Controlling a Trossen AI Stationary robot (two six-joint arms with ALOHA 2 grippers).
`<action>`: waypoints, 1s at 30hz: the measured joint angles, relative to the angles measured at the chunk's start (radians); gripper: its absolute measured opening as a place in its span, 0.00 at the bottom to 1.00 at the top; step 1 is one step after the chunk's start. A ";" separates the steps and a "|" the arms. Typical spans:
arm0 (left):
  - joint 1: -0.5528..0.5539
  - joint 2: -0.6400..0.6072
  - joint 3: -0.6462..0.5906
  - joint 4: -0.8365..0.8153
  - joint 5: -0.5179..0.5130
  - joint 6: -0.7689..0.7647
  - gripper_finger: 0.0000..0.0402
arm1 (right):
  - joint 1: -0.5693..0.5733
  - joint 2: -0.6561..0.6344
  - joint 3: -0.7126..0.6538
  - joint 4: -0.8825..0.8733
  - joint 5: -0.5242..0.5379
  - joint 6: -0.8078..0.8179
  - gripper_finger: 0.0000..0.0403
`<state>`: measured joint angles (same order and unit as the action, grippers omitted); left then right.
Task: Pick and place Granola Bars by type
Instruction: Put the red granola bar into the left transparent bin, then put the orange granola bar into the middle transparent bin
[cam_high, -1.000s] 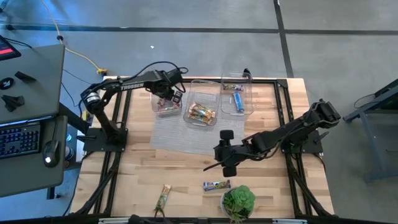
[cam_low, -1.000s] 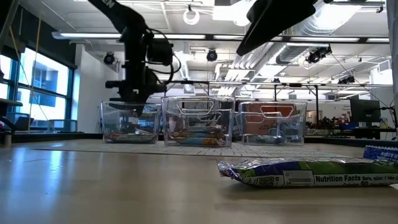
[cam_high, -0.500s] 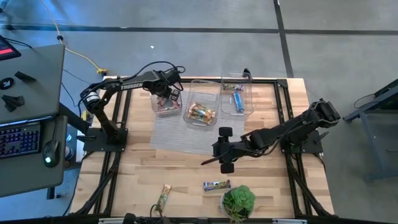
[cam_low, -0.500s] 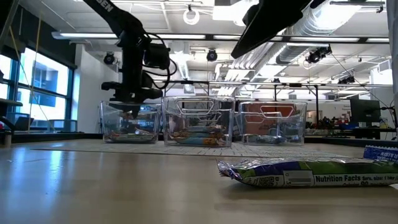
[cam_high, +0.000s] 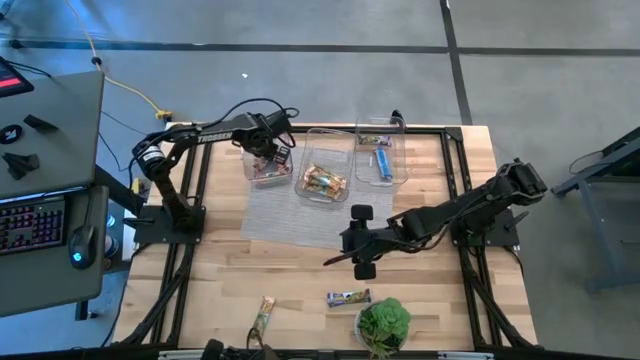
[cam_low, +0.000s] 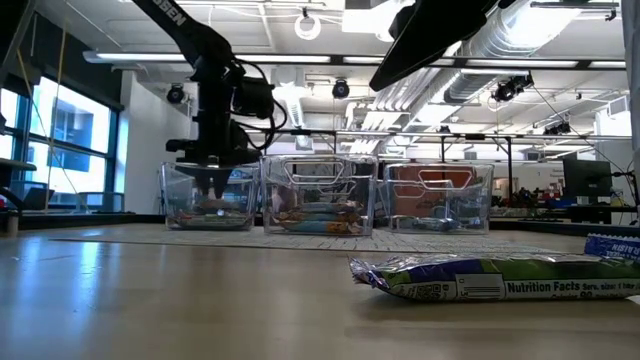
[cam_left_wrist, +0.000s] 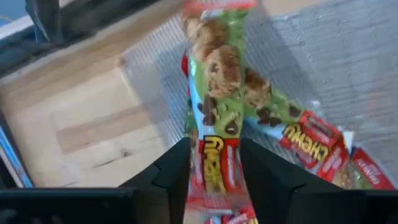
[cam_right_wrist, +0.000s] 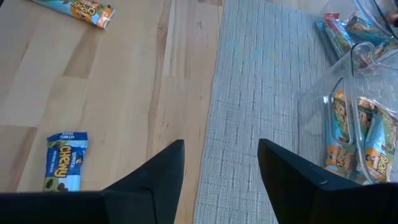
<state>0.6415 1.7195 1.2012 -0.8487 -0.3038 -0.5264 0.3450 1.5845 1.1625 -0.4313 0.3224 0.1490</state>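
Left gripper (cam_high: 268, 160) sits over the left clear bin (cam_high: 250, 170); only the left wrist view shows its fingers (cam_left_wrist: 171, 177) clamped on a red-and-green Chewy bar (cam_left_wrist: 216, 124) above more red bars. Right gripper (cam_high: 345, 258) hangs mid-table, fingers spread, holding nothing; its wrist view shows a blue Chewy bar (cam_right_wrist: 63, 160) on the wood.

Overhead: both arms over table, three clear bins on grey mat (cam_high: 290, 215).
Left gripper (cam_high: 270, 158) above leftmost bin (cam_high: 268, 172); right gripper (cam_high: 345, 257) mid-table, partly over the mat. Loose bars (cam_high: 348, 298) (cam_high: 264, 317) near front edge, one beside potted plant (cam_high: 382, 324).
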 joint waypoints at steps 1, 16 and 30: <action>0.000 0.003 -0.001 -0.001 -0.001 0.001 0.35 | 0.000 0.000 0.000 0.000 -0.001 0.000 0.47; 0.000 -0.004 0.191 -0.327 0.314 0.238 0.50 | 0.000 0.005 0.000 -0.004 -0.136 -0.053 0.47; -0.218 -0.326 0.424 -0.478 0.218 0.210 0.50 | 0.015 0.197 0.002 0.167 -0.456 -0.159 0.47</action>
<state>0.4230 1.3935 1.6249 -1.3265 -0.0855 -0.3168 0.3596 1.7819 1.1641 -0.2647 -0.1336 -0.0101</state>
